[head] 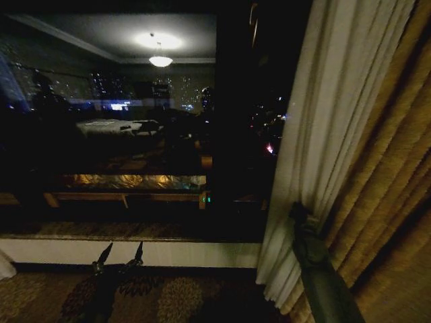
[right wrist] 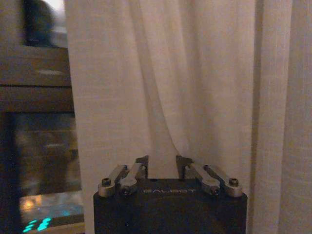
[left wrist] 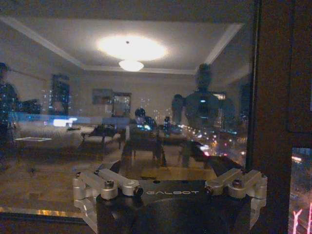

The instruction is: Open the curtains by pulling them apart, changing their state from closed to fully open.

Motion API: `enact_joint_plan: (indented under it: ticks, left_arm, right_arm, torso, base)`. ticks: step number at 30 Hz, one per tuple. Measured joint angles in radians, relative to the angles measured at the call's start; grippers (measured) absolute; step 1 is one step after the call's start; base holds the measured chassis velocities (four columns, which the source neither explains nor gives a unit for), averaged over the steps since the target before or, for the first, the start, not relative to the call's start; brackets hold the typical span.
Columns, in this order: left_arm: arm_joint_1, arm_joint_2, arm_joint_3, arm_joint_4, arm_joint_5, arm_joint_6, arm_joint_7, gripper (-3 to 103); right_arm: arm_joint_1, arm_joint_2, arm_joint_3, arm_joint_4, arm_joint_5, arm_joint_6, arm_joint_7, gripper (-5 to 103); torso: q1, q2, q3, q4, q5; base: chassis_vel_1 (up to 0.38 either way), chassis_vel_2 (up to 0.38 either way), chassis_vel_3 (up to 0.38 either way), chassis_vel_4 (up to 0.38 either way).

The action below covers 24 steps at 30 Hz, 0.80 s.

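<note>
One sheer cream curtain panel hangs directly ahead of the right pincer, gathered into vertical pleats against the thick golden drape just beyond it. In the right wrist view the pincer's jaws stand part open with a fold of the sheer fabric lying between them; whether the tips actually pinch the cloth cannot be told. The left pincer sits low, well apart from the curtain, facing the bare window glass; its jaws are spread and hold nothing.

Handling judgement: the fabric looks light, soft and limp, so it will slide and bunch rather than resist. A grip should gather several pleats together near the panel's free edge, since a single thin layer may slip out. Snagging the weave on the jaw tips is the main risk.

Beneath the left pincer lies a patterned carpet, with a pale sill beyond. The room is dim; a ceiling lamp reflects in the glass.
</note>
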Motion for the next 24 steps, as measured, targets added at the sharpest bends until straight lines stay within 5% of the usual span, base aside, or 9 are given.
enact_joint_plan:
  ticks: [3,9,17,24]
  left_arm:
    - [-0.007,0.0,0.001,0.0,0.0,0.004,0.0,100]
    - [-0.021,0.0,0.002,-0.003,-0.006,0.027,-0.001,100]
    - [-0.045,0.0,0.004,-0.009,-0.035,0.092,-0.004,100]
    - [-0.044,0.001,0.005,-0.008,-0.038,0.098,-0.004,100]
  right_arm:
    - [-0.089,-0.008,-0.021,0.108,0.0,-0.02,-0.027,48]
    - [-0.202,0.008,-0.049,0.24,-0.016,-0.044,-0.047,65]
    - [-0.281,0.046,-0.079,0.317,-0.21,-0.005,-0.092,96]
    - [-0.27,0.052,-0.078,0.284,-0.284,0.015,-0.091,100]
  torso:
    - [0.0,0.0,0.0,0.0,0.0]
    - [0.0,0.0,0.0,0.0,0.0]
    - [0.0,0.0,0.0,0.0001,-0.0001]
    - [0.0,0.0,0.0,0.0,0.0002]
  base:
    - [0.0,0.0,0.0,0.0]
    - [0.0,0.0,0.0,0.0]
    - [0.0,0.0,0.0,0.0]
    - [0.007,0.008,-0.012,-0.016]
